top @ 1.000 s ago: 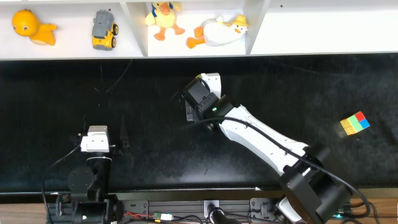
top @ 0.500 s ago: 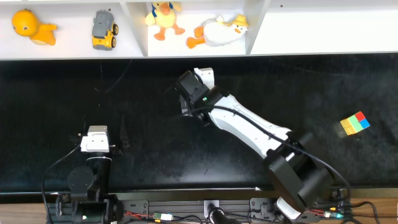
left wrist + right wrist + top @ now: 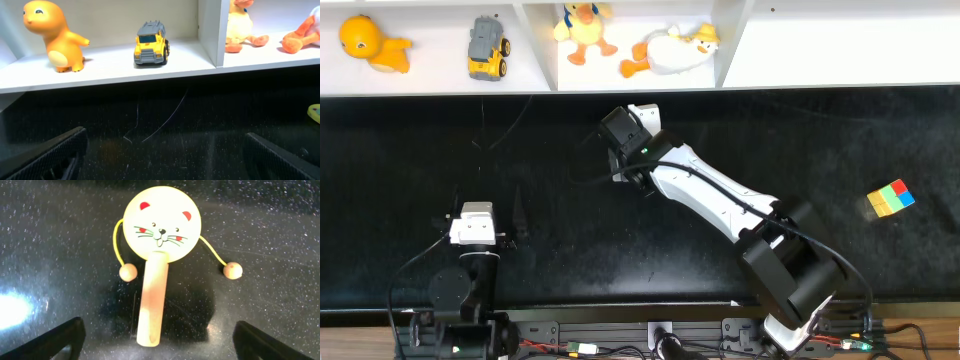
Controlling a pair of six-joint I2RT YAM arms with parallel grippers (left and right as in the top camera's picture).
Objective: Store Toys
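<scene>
Wooden cat-faced rattle drum (image 3: 161,232) flat, face up, on black table (image 3: 50,240)

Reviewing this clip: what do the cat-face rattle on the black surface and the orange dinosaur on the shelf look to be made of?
Cat-face rattle: likely wood, pale and smooth with a matte finish and a painted face; its two beads hang on yellow cords. Orange dinosaur: probably moulded plastic or vinyl, judging by its smooth, uniform, slightly glossy skin; which of the two cannot be told.
</scene>
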